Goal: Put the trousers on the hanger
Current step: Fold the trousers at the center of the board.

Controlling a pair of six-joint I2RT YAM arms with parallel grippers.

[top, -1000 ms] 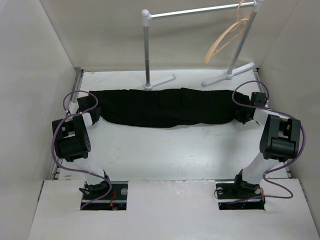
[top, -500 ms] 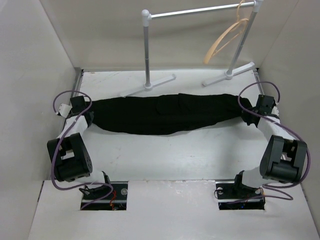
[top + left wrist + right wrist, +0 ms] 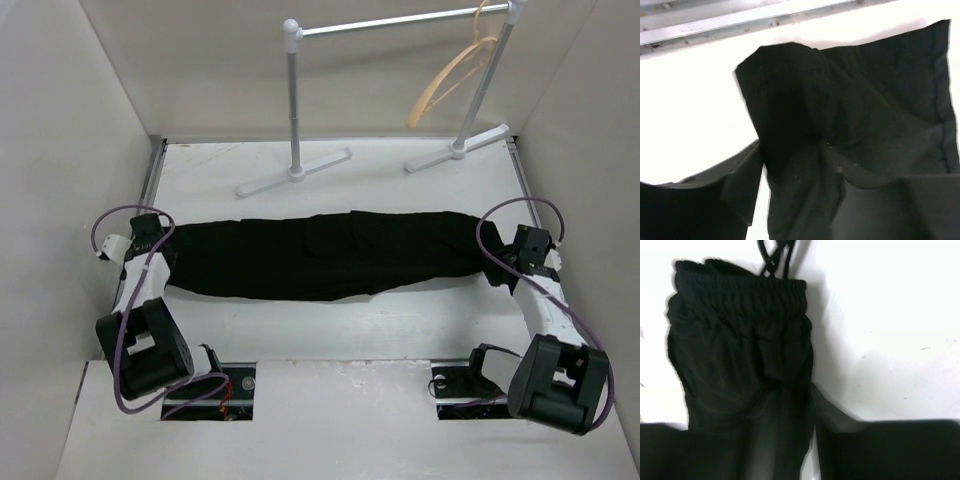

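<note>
Trousers (image 3: 320,255) stretch across mid-frame, left gripper (image 3: 163,244) letting go of the leg end, right gripper (image 3: 496,262) letting go of the waistband; hanger (image 3: 450,80) hangs on the rack (image 3: 390,22), upper right.

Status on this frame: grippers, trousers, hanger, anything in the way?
Both opening: left gripper and right gripper on trousers, one each end. Garment stretched across table, not on hanger. Hanger on rack, back right; path open.
</note>
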